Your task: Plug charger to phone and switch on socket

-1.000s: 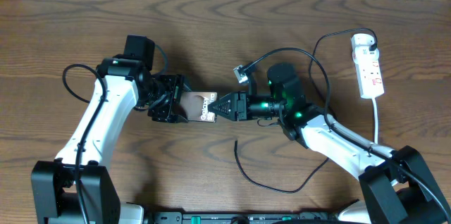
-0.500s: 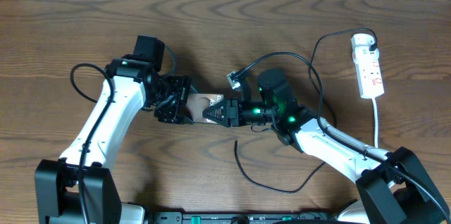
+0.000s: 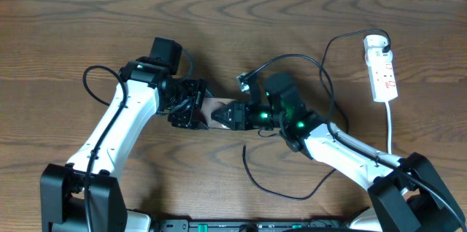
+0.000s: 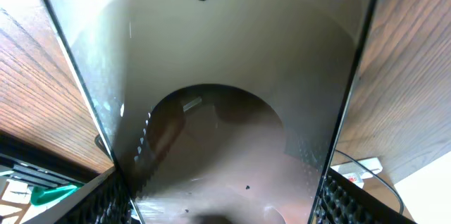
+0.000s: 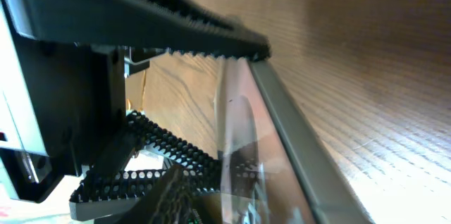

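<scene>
The phone [image 3: 212, 106] is a glossy dark slab held above the table between both grippers. My left gripper [image 3: 191, 108] is shut on its long sides. The phone's face [image 4: 211, 97] fills the left wrist view, with both pads at its lower edges. My right gripper [image 3: 228, 114] is open, its fingers on either side of the phone's other end. The right wrist view shows the phone edge-on [image 5: 296, 146] under the upper finger. The charger [image 3: 252, 177] lies on the table, its plug tip [image 3: 244, 147] free below the right gripper. The socket [image 3: 381, 68] lies at the far right.
The charger cable loops from the socket round behind the right arm and along the front of the table [image 3: 73, 35]. A thicker black robot cable with a small connector [image 3: 245, 79] arches above the right wrist. The socket's white cord [image 3: 390, 126] runs toward the front edge.
My left gripper has carried the phone to the right, so its end has slid between the right gripper's fingers and the lettering is now covered. The right gripper has shifted slightly left.
</scene>
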{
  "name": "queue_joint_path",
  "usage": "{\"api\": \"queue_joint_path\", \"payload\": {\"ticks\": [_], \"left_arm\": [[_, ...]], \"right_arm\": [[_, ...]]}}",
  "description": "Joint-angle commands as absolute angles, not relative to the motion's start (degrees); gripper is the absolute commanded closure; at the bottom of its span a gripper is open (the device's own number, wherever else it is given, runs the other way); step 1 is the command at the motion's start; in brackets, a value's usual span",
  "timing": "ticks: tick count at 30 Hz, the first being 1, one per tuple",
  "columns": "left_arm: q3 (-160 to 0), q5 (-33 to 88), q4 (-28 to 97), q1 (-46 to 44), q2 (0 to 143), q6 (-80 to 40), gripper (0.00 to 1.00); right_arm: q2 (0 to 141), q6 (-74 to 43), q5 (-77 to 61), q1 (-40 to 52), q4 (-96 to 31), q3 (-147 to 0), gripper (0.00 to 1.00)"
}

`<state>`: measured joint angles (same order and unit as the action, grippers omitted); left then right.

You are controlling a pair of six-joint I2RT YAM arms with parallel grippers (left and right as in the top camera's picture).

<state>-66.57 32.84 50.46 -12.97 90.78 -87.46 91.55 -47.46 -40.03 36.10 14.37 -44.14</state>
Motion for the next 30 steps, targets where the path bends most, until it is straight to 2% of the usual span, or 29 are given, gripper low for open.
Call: {"api": "queue_joint_path", "payload": {"ticks": [1, 12, 21, 25, 26, 28, 30], "left_arm": [[-67.18, 33.65, 50.26, -13.74, 91.00, -88.66, 0.93], [-67.18, 33.80, 50.24, -14.22, 91.00, -88.66, 0.93], [-67.18, 33.80, 50.24, -14.22, 91.00, -88.64, 0.93], [-67.18, 33.76, 50.26, -14.22, 91.00, -88.60, 0.93], [-67.18, 33.78, 50.26, -14.22, 91.00, -88.55, 0.87], [-67.18, 33.80, 50.26, -14.20, 90.98, -87.92, 0.59], [-67.18, 33.85, 50.22, -14.04, 90.98, -87.05, 0.36]], "right_arm": [[91.39, -46.65, -38.48, 36.82, 14.31, -44.56, 0.62], [91.42, -46.68, -37.85, 36.86, 14.28, -44.56, 0.76], [91.42, -46.78, -37.82, 36.86, 14.35, -44.56, 0.99], [91.42, -47.35, -37.78, 36.84, 14.35, -44.56, 0.99], [91.42, -47.44, -37.76, 36.84, 14.37, -44.56, 0.99], [91.42, -47.70, -37.54, 36.69, 14.35, -44.56, 0.99], [91.42, -47.68, -37.39, 36.14, 14.33, -44.56, 0.99]]}}
